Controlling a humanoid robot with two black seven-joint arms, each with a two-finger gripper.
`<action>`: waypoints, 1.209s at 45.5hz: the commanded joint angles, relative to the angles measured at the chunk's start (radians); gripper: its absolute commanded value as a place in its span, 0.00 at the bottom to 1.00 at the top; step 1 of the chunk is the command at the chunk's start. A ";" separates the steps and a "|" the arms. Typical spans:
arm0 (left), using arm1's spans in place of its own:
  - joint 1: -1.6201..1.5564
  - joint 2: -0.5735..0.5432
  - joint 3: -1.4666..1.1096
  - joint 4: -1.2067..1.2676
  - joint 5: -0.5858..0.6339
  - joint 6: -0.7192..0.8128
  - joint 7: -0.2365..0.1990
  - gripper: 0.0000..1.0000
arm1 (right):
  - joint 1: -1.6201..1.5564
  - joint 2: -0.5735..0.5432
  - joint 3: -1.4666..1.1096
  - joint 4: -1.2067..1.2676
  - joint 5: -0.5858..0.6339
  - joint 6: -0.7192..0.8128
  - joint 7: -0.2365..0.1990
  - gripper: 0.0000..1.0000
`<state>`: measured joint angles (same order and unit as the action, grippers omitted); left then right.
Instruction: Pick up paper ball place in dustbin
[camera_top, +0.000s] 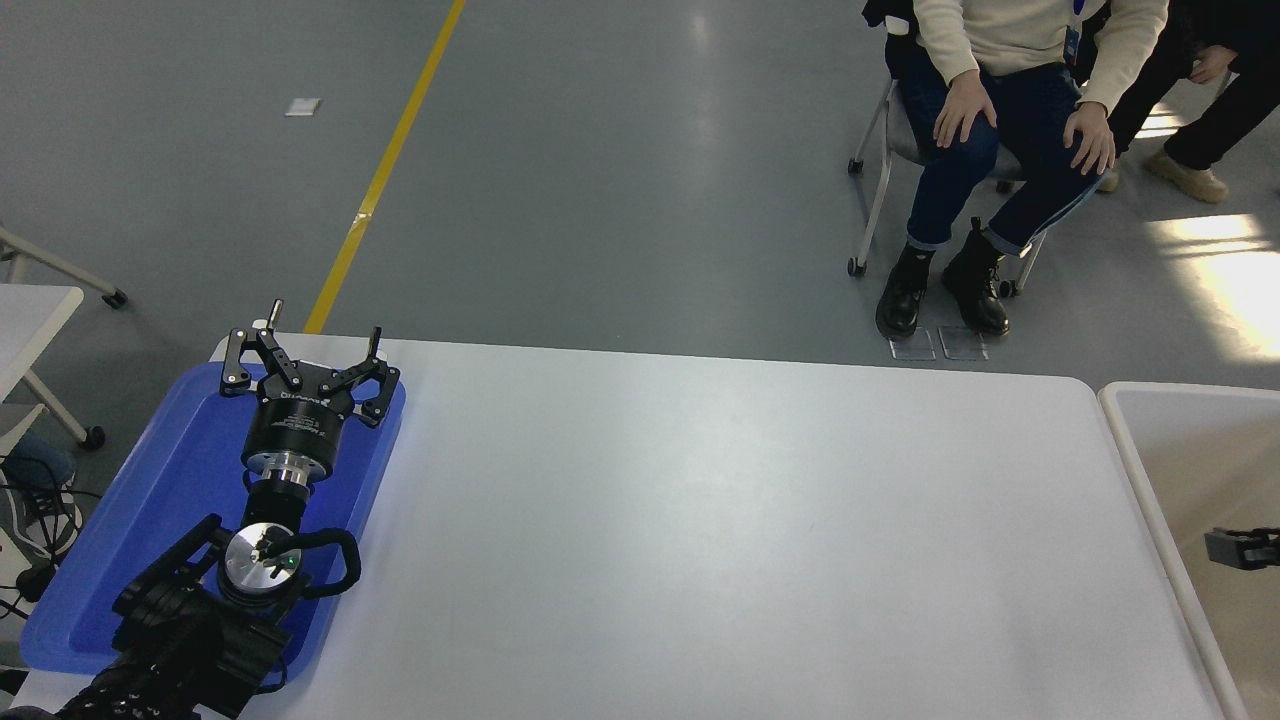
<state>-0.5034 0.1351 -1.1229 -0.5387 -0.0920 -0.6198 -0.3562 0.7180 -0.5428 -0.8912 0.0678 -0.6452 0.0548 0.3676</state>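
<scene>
The dustbin (1135, 470), with a thick white rim and pale beige inside, stands off the table's right end and is cut off by the picture's edge. Only a small black part of my right gripper (1240, 548) reaches in from the right edge, over the inside of the dustbin. The paper ball is out of view. My left gripper (305, 350) stays parked over the blue tray at the lower left, open, with nothing in it.
A flat blue tray (150, 500) lies at the table's left end under the left arm. A person (1010, 110) sits on a wheeled chair beyond the table's far right, and a second person's legs (1190, 110) show at the top right.
</scene>
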 joint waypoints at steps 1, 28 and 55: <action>-0.001 0.000 0.000 -0.001 0.000 0.000 0.000 1.00 | 0.092 0.012 0.060 0.010 0.010 0.007 0.001 1.00; -0.001 0.000 0.000 -0.001 0.002 0.000 0.002 1.00 | 0.267 0.023 0.699 0.355 0.199 0.008 -0.029 1.00; -0.001 0.000 0.000 0.000 0.002 0.000 0.002 1.00 | 0.275 0.017 1.061 0.739 0.843 0.016 -0.118 1.00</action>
<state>-0.5047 0.1349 -1.1229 -0.5398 -0.0909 -0.6200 -0.3546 0.9882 -0.5316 0.0626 0.6909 -0.0788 0.0649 0.2719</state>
